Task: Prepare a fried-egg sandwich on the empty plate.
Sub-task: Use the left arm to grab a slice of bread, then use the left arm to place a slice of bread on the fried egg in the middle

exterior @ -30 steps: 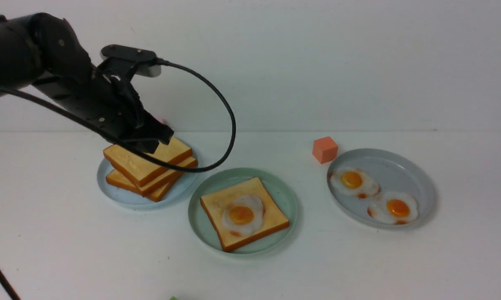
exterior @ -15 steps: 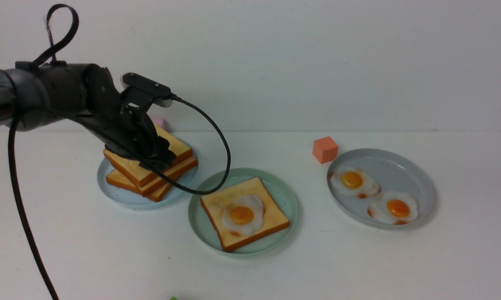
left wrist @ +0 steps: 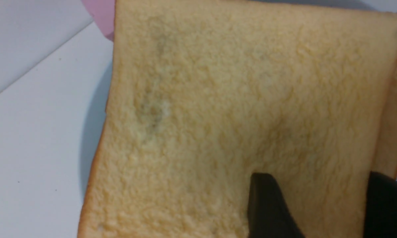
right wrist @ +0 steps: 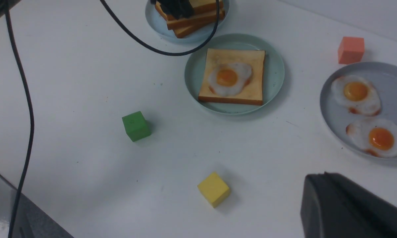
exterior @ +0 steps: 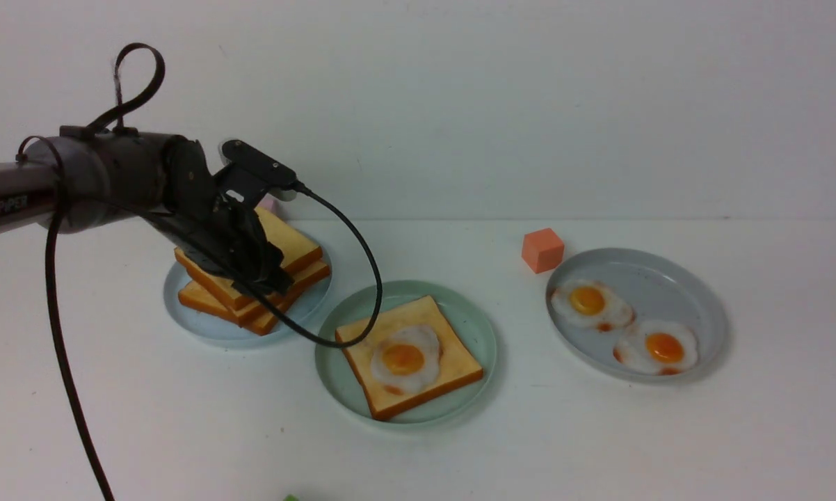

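Mint-green plate [exterior: 470,327]: sits mid-worktop, between the other two plates. It holds one toast slice [exterior: 453,365] lying flat, with a fried egg [exterior: 404,358] on top of it, yolk up.
Sandwich: only the bottom slice and the egg are in place, and there is no slice over the egg yet.
Pale blue plate [exterior: 202,330]: to the robot's left of the mint one and a little further back. It carries a toast stack [right wrist: 198,23], three slices as far as I can tell, fanned and not squared up.
Grey plate [exterior: 696,292]: on the robot's right, with two spare fried eggs [exterior: 588,303] [exterior: 661,348] lying side by side and almost touching.
Left pincer [exterior: 265,275]: down on the near right part of the stack. In the wrist view its dark fingers [left wrist: 268,211] stand apart, one over the top slice [left wrist: 218,115] and one beyond that slice's edge. Whether they already press the slice I cannot tell.
Right pincer [right wrist: 347,205]: closed and carrying nothing, hanging above the worktop [exterior: 599,445] on the robot's near right.
Cable [exterior: 373,278]: loops from the left wrist and, in the front view, crosses the mint plate's left rim and a corner of the toast slice.
Orange cube [exterior: 542,249]: just beside the grey plate's far left rim.
Green cube [right wrist: 136,125] and yellow cube [right wrist: 213,189]: loose on the near worktop, well apart from the plates.
Pink object [exterior: 270,203]: behind the blue plate, mostly hidden by the arm.
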You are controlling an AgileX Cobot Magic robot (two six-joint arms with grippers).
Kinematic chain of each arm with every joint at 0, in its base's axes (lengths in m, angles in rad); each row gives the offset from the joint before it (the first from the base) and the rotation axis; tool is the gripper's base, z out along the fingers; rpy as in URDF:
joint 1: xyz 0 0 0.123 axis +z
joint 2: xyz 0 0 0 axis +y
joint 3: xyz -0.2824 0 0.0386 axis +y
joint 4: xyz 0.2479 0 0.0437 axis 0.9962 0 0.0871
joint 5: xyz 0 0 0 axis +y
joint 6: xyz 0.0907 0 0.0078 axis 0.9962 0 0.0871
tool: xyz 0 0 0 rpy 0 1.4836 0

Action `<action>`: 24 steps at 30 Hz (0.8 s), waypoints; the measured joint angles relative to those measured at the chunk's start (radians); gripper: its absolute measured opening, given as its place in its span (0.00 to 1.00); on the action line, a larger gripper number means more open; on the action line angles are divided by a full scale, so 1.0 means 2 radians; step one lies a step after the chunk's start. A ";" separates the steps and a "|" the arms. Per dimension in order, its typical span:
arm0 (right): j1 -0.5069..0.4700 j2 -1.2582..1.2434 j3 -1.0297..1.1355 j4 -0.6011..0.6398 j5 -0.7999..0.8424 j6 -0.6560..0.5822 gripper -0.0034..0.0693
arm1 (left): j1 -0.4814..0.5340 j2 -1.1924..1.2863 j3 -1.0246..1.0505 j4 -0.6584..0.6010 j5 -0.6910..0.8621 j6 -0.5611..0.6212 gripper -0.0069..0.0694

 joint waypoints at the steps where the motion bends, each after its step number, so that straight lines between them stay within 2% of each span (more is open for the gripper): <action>1: 0.000 0.000 0.000 0.000 0.001 0.000 0.06 | 0.000 0.000 0.000 0.003 0.000 0.000 0.50; 3: 0.000 0.000 0.000 0.000 0.004 0.000 0.06 | -0.002 0.001 -0.001 0.006 0.001 0.001 0.40; 4: 0.000 0.000 0.000 0.000 0.004 0.000 0.06 | -0.002 0.001 -0.001 0.006 0.001 0.002 0.39; 5: 0.000 0.000 0.000 0.000 0.007 0.000 0.06 | -0.003 0.001 -0.001 0.009 0.002 0.002 0.31; 7: 0.000 0.000 0.000 0.000 0.009 0.000 0.06 | -0.004 0.001 -0.002 0.009 0.003 0.002 0.21; 10: 0.000 0.000 0.000 0.000 0.010 0.000 0.06 | -0.004 -0.005 -0.002 0.009 0.005 0.002 0.14; 21: 0.000 0.000 0.000 -0.002 0.015 0.000 0.07 | -0.004 -0.095 0.002 -0.006 0.049 0.000 0.14; 24: 0.000 0.000 0.000 -0.011 0.029 0.000 0.07 | -0.022 -0.131 0.025 -0.013 0.054 0.000 0.14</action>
